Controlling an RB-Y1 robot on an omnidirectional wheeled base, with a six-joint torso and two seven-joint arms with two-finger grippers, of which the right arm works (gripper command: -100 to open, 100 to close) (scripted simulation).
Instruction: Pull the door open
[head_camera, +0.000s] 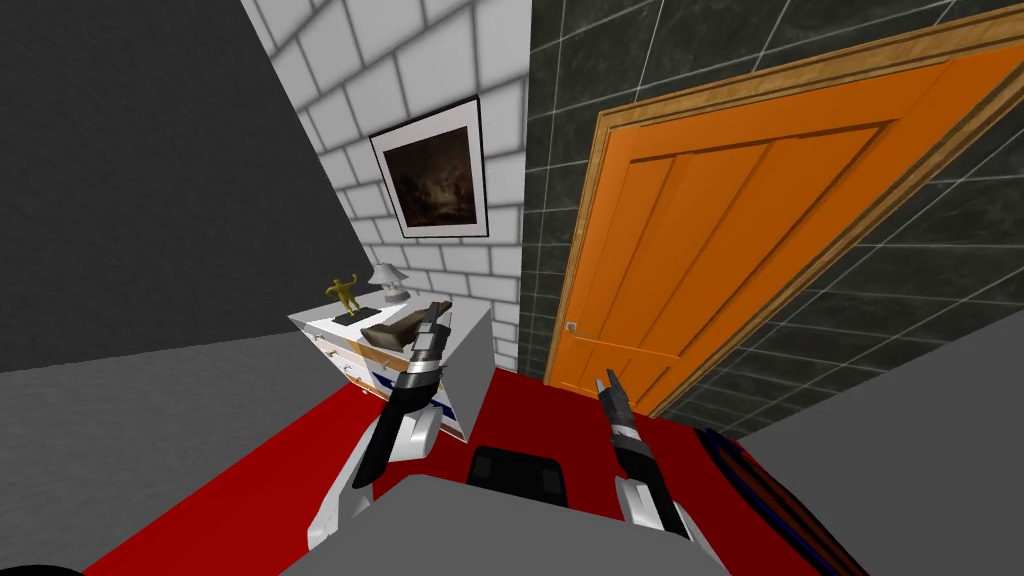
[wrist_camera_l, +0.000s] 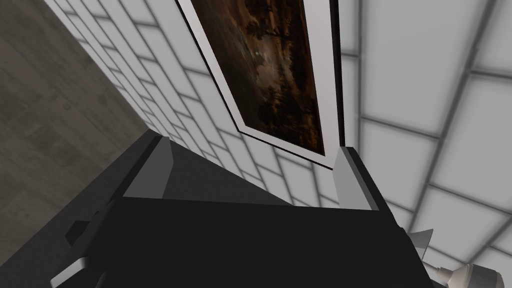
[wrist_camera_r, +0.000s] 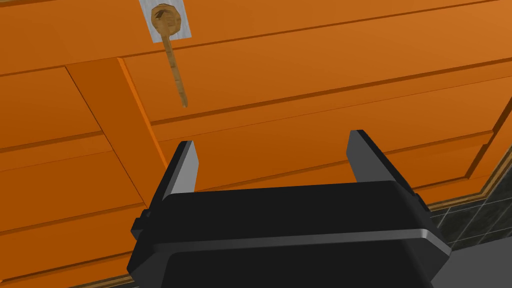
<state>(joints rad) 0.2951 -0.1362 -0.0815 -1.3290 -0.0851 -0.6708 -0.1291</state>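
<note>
- Red floor (head_camera: 300, 450) underfoot, running up to a dark tiled wall (head_camera: 900, 300) with the door in it; white tiled wall off to my left.
- Right gripper (head_camera: 606, 378) is out ahead of the chest and aimed at the door. Fingers (wrist_camera_r: 186, 162) stand wide with nothing between them.
- Left gripper (head_camera: 437, 308) is raised on the left over a white dresser (head_camera: 472, 345), fingers also wide and empty. No part in this step, by my reading.
- Orange door (head_camera: 720, 240) sits shut in its wooden frame (head_camera: 590, 200). It is near the right gripper but not touched.
- Door handle (wrist_camera_r: 171, 47) is a thin brown lever on a small grey plate, at the door's edge toward my left side.
- In the right wrist view the lever lies well beyond the fingertips. It is out of line with the gap, past one finger.
- Step in hand, as I judge it: the reach for the handle. No grasp yet.
- To do it well:
  - Shift the hand sideways until the lever lines up with the gap, then advance.
  - Keep the fingers wide until the lever is fully between them.
  - Close across the lever's shaft, not at its tip, since a shaft that thin may slip out.
- The pull should follow the door's arc toward me, so it will likely need room behind.
</note>
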